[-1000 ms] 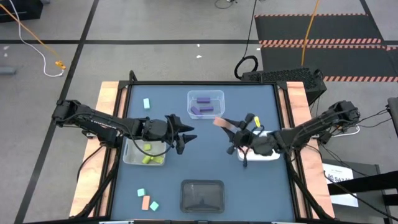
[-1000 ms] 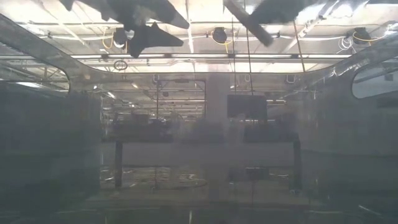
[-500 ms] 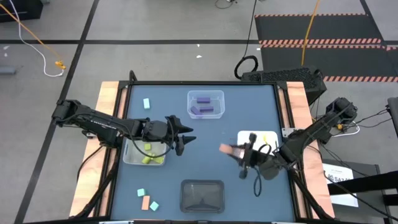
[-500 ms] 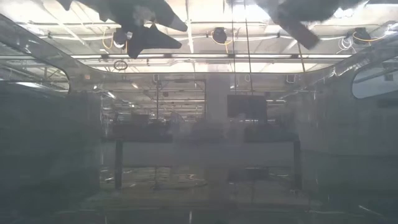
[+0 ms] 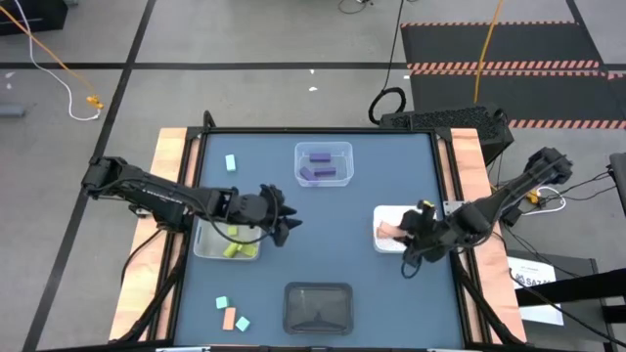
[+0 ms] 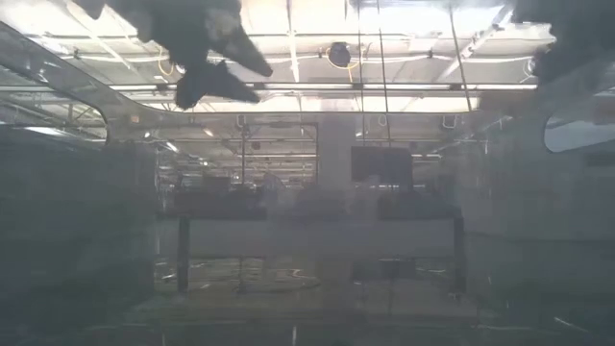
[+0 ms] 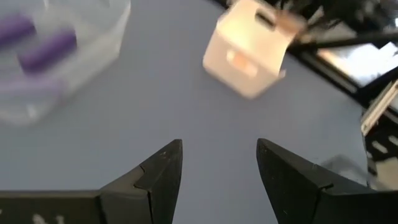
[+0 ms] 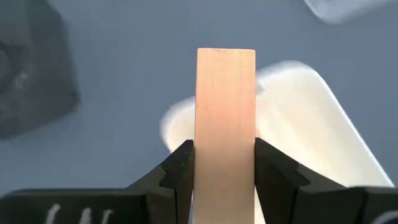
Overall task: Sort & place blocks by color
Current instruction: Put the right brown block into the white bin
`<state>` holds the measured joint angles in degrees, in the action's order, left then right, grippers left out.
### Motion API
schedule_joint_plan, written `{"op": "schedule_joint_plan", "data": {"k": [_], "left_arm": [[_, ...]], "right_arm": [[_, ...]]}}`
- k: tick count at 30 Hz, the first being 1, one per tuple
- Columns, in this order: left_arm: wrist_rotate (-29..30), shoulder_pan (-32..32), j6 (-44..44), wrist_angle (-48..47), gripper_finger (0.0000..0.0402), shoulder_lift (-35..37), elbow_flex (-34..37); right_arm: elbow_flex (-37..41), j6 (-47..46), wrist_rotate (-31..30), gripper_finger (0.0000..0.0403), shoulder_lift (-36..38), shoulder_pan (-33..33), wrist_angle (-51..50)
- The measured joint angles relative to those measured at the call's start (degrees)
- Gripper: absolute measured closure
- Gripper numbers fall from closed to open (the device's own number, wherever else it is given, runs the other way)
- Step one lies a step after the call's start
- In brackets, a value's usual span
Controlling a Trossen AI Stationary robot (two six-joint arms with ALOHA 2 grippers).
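right wrist view: salmon bar point(image 8: 225, 124) runs lengthwise straight out from the right gripper point(image 8: 225, 168), both fingers clamped on its sides, over the white tray point(image 5: 383, 242). left gripper point(image 5: 285, 221) parted, holding nothing, beside the clear tray point(image 5: 207, 249).

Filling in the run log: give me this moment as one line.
right claw: shut on salmon bar, over white tray | left claw: open, empty, beside clear tray | purple blocks: in translucent tray
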<state>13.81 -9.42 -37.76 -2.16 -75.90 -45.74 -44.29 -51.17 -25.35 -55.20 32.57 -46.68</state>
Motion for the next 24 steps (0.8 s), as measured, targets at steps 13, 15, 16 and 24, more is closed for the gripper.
{"op": "schedule_joint_plan", "data": {"k": [13, 15, 16, 24], "left_arm": [[-18.4, -8.0, -23.9, -17.3, 0.0195, 0.0, 0.0], [-20.6, -9.8, -28.1, -18.1, 0.0195, 0.0, 0.0], [-21.4, -10.7, -30.4, -18.7, 0.0195, 0.0, 0.0], [-23.8, -13.3, -43.7, -30.7, 0.0195, 0.0, 0.0]], "right_arm": [[0.0, -3.4, 0.1, 0.0262, -1.5, -4.1, -13.2], [0.0, -2.9, 0.1, 0.0246, -2.0, -4.9, -13.2], [0.0, -2.5, 0.1, 0.0238, -2.2, -5.3, -13.2], [0.0, 0.4, 0.0, 0.0185, -2.6, -7.2, -13.2]]}}
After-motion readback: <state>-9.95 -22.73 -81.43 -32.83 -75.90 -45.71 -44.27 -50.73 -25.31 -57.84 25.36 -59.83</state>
